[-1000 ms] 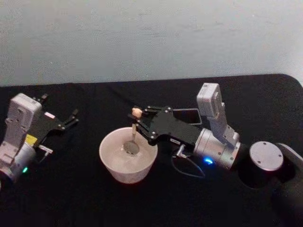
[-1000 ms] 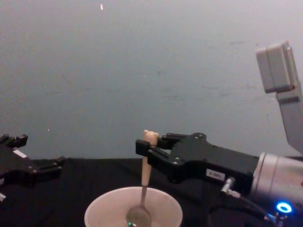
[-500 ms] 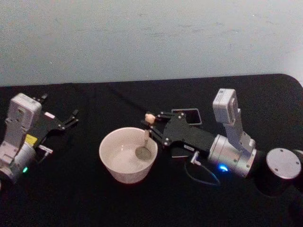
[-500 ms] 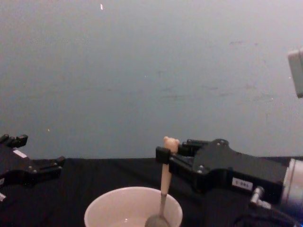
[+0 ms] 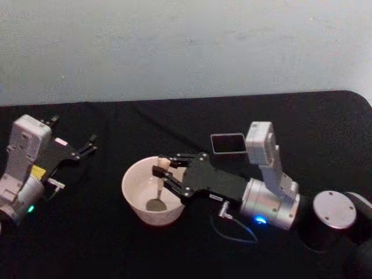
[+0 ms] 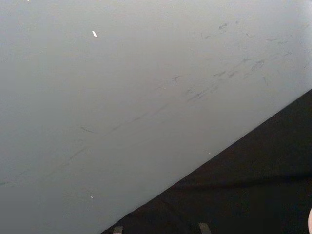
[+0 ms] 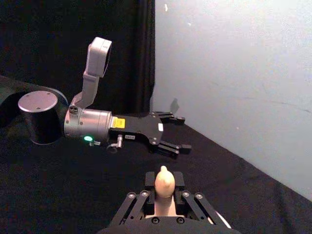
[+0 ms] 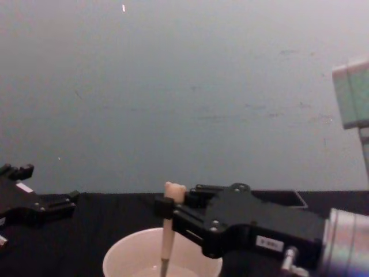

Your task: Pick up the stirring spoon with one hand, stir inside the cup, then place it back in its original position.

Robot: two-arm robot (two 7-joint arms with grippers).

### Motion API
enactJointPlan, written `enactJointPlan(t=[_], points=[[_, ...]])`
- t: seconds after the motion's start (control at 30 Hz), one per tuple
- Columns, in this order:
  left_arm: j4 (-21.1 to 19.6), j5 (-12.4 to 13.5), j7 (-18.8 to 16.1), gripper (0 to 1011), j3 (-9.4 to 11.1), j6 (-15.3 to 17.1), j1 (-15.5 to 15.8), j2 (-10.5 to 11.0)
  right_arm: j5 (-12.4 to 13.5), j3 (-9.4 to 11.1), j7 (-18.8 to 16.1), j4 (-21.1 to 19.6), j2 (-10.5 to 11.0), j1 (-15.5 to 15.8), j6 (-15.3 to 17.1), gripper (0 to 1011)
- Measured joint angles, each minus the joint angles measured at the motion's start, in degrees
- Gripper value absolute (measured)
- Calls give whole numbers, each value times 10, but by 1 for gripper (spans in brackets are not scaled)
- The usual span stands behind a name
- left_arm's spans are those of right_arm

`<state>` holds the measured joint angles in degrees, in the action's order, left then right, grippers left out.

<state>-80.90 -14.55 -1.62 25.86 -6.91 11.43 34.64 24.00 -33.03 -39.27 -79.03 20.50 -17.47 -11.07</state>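
Observation:
The cream-white cup [image 5: 138, 195] stands on the black table; its rim also shows low in the chest view [image 8: 124, 249]. My right gripper [image 5: 161, 172] reaches over the cup from the right and is shut on the stirring spoon [image 5: 158, 186], which stands upright with its bowl down inside the cup. In the chest view the spoon's beige handle with the bear knob [image 8: 170, 219] sticks up out of the right gripper [image 8: 168, 209]. The right wrist view shows the knob [image 7: 164, 181] between the fingers. My left gripper [image 5: 88, 145] rests open at the far left, apart from the cup.
A dark grey square holder [image 5: 228, 143] stands behind the right arm. A round grey-topped cylinder [image 5: 333, 210] sits at the right. The table's back edge meets a pale wall.
The right gripper has swung the spoon from the cup's right side to its front, so the spoon bowl has moved across the inside of the cup. The left arm has not moved.

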Motion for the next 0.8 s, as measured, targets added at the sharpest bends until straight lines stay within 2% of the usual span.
enactJointPlan(t=[0.13,0.33,0.8], points=[[0,0,0,1001,0,0,0,0,-8,-6,4,18,-12,-13,-5,212],[0,0,0,1001,0,0,0,0,-19,-4,19,46,-28,-31,-16,212],[0,0,0,1001,0,0,0,0,-28,15,36,67,-35,-42,-21,212]])
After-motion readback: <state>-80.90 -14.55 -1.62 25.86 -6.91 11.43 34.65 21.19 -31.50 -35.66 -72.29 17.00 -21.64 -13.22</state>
